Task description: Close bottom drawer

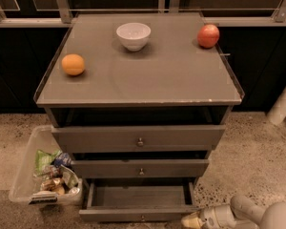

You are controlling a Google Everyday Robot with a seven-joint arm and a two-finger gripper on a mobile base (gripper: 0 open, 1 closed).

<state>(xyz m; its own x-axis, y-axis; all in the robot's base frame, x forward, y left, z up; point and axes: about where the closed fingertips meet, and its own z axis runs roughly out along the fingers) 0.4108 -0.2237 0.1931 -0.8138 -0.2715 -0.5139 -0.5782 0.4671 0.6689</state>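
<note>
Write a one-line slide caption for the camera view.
End effector low at the right front corner of the pulled-out bottom drawer; bowl, orange and apple sit on the cabinet top.

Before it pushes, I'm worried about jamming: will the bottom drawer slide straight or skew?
Likely light: the bottom drawer looks empty. The pincer is beside its right front corner, so an off-centre push might skew it. Its front looks rigid, unlikely to flex.

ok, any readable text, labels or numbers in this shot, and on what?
None legible.
Colourful crumpled packets in the clear plastic bin left of the grey cabinet: print too blurred to read.
Open grey bottom drawer, and the pale gripper at its front right corner: no markings visible.
</note>
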